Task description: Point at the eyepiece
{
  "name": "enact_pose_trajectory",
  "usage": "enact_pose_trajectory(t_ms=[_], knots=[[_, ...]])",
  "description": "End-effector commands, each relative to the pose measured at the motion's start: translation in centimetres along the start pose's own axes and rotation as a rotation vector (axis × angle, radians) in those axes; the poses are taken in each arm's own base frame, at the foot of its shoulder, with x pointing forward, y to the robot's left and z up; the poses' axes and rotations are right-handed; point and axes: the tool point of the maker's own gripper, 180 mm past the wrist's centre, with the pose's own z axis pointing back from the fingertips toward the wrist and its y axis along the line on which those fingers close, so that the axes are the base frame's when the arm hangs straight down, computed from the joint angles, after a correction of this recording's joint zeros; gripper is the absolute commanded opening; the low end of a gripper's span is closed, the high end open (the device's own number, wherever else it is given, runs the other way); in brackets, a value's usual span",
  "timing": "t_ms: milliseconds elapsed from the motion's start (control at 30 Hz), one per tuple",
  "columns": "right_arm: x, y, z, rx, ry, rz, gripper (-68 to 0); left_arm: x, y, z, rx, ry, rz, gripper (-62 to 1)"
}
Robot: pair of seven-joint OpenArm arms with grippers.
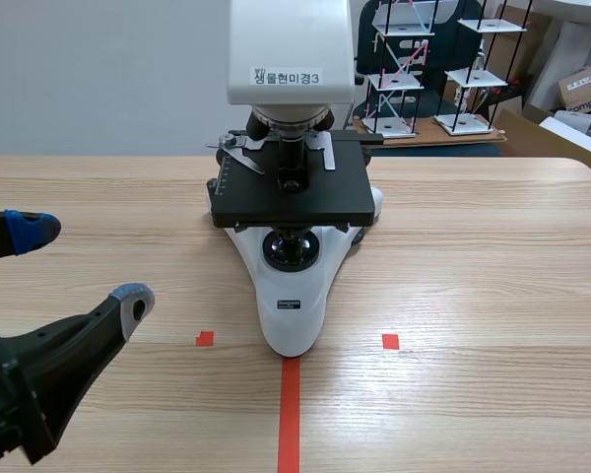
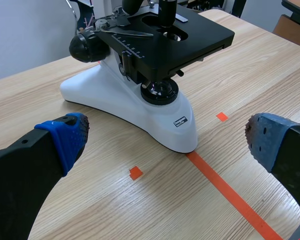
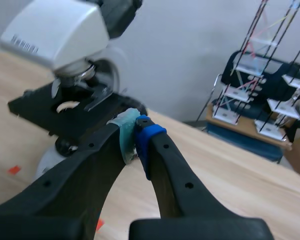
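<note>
Of the eyepiece [image 3: 119,12], only a dark stub visible, in the right wrist view: seated on top of the white head [image 3: 55,32] of the microscope [image 1: 294,301], ahead of and above the right jaws, cut short by the frame edge. Lens end out of sight. In the scene view, head cropped at the upper centre of the frame, nothing above its labelled front to be seen.

Microscope upright at mid-frame on the tabletop [image 1: 492,276], black stage [image 1: 294,192] under the head, white foot resting at the far end of the orange-red tape line [image 1: 290,414].

Right jaws closed on nothing, grey-green and blue pads [image 3: 127,132] pressed together, tips overlapping the near edge of the stage in the right wrist view; touching it or short of it, impossible to tell. Right arm nowhere in the scene view.

Left jaws wide open, holding nothing, at the lower left of the scene frame, well apart from the microscope. Blue pads [image 2: 70,135] spread far to either side in the left wrist view, only bare wood and tape marks between them, white foot and stage ahead.

Behind the tabletop, at the upper right of the scene frame, white shelf-like rack models [image 1: 443,69] and a cardboard box [image 1: 586,84], the box partly cut off.
</note>
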Motion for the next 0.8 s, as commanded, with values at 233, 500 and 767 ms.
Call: enact_pose_trajectory(t_ms=[233,500,767], knots=[[5.1,-1.8,-4.2,0.061,-0.104,0.094,-67.5,0.7,-0.3,-0.1,-0.009,-0.029,0.005,1.4],[9.3,-3.4,-7.2,0.046,-0.184,0.17,-67.4,0.7,-0.3,-0.1,-0.008,-0.03,0.005,1.4],[8.4,-5.6,-10.8,0.049,-0.177,0.144,-67.4,0.7,-0.3,-0.1,-0.009,-0.029,0.005,1.4]])
